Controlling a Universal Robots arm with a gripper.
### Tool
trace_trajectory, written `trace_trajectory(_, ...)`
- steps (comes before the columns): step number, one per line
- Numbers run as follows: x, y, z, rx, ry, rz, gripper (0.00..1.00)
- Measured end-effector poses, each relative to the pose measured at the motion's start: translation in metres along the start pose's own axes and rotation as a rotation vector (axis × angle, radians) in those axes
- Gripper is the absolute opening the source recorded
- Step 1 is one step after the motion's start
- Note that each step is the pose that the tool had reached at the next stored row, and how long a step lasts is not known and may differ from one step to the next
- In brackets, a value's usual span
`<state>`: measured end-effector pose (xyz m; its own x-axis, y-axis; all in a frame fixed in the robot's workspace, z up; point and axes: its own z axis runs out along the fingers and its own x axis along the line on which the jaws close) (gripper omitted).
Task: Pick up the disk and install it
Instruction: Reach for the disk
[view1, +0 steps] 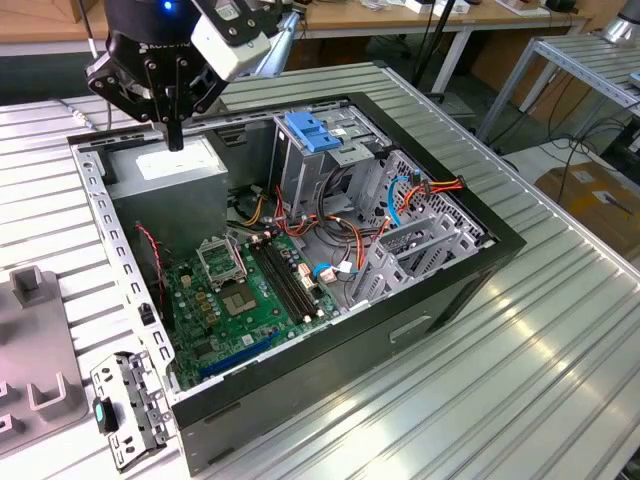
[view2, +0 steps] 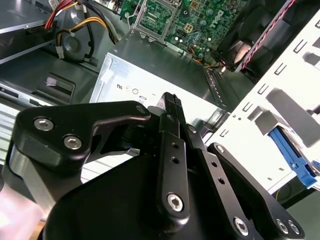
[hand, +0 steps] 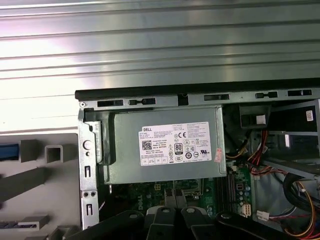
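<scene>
One tool (view1: 175, 138) is mine to work with, and in the exterior view it hangs point-down over the grey power-supply box (view1: 165, 175), its tip just above the box's white sticker (view1: 170, 163). Its fingers are pressed together with nothing between them. In the second wrist view the closed tips stand out dark against the same sticker.

The box sits in a corner of the open computer case (view1: 440, 290), which lies on its side on my ribbed metal desk (view1: 520, 370). Below the box in the case lies the green motherboard (view1: 245, 290). Toward the exterior view's right of the box stands the drive cage (view1: 345, 160), with a blue latch (view1: 312, 132) on top of it. Red and orange cables (view1: 430, 188) run across the metal frame beyond the cage.

Where the disk lies I cannot tell, and my tool is not gripping it. A grey fixture (view1: 35, 390) rests on the desk just beside the case, on the exterior view's left. At the edge of the first wrist view a blue piece (hand: 7, 150) stands in one of its slots, too cut off for me to name. A loose metal bracket (view1: 130, 405) lies on the desk between the fixture and the case's near corner.
</scene>
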<state>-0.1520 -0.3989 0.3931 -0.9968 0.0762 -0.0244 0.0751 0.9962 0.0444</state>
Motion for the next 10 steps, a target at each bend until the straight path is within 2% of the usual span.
trace_trajectory(10, 0.0062, -0.0005, 0.0000, 0.0001, 0.0005, 0.000, 0.11)
